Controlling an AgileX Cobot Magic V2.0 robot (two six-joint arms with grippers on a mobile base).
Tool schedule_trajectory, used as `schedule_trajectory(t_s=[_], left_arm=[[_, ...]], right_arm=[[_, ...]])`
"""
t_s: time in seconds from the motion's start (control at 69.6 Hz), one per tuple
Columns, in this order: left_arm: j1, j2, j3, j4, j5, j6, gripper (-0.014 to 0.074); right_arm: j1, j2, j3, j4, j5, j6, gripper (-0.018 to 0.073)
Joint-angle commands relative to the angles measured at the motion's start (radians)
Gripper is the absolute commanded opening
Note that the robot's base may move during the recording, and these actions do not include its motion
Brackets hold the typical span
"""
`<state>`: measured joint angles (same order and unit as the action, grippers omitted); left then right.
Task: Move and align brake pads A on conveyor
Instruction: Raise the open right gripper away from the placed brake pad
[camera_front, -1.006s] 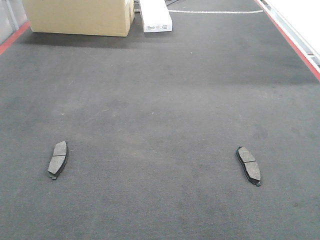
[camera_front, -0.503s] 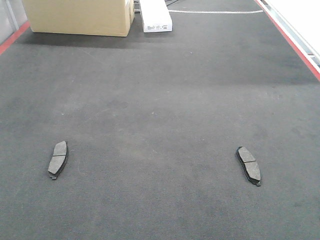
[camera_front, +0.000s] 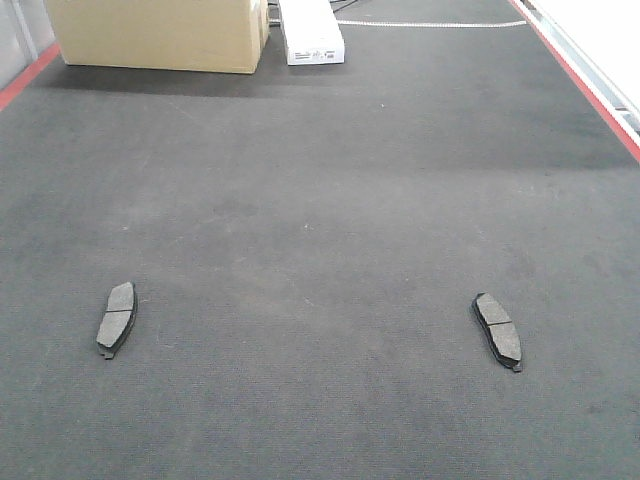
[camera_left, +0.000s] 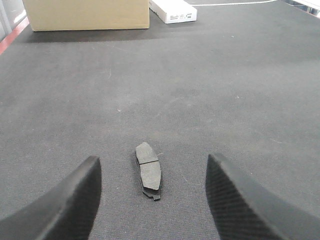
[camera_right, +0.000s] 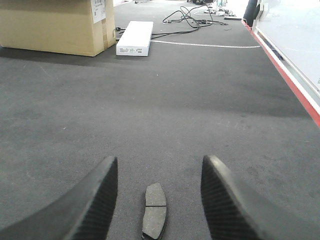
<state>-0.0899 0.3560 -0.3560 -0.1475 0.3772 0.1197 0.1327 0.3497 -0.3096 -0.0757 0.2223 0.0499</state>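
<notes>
Two brake pads A lie flat on the dark felt conveyor (camera_front: 320, 220): one at the near left (camera_front: 116, 318), one at the near right (camera_front: 498, 330). Neither gripper shows in the front view. In the left wrist view my left gripper (camera_left: 152, 172) is open, its fingers straddling the left brake pad (camera_left: 149, 170) without touching it. In the right wrist view my right gripper (camera_right: 159, 172) is open too, with the right brake pad (camera_right: 155, 210) lying between and just below its fingers, apart from both.
A cardboard box (camera_front: 160, 35) and a white carton (camera_front: 311, 30) stand at the belt's far end. Red edge strips run along the left (camera_front: 25, 78) and right (camera_front: 590, 90) sides. Loose cables (camera_right: 192, 15) lie beyond the carton.
</notes>
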Motion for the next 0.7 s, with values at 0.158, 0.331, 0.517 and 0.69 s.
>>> schedule_trajectory(t_s=[0.158, 0.331, 0.517, 0.69], left_arm=[[-0.003, 0.003, -0.025, -0.013, -0.075, -0.001, 0.0425], [-0.003, 0.003, -0.025, -0.013, -0.075, -0.001, 0.0425], [-0.003, 0.003, -0.025, -0.013, -0.075, -0.001, 0.0425], [-0.003, 0.003, -0.025, -0.013, -0.075, -0.001, 0.0425]], right_arm=[[0.001, 0.008, -0.028, -0.013, -0.069, -0.009, 0.0363], [0.001, 0.008, -0.028, -0.013, -0.069, -0.009, 0.0363], [0.001, 0.008, -0.028, -0.013, -0.069, -0.009, 0.0363], [0.001, 0.008, -0.028, -0.013, -0.069, -0.008, 0.0363]])
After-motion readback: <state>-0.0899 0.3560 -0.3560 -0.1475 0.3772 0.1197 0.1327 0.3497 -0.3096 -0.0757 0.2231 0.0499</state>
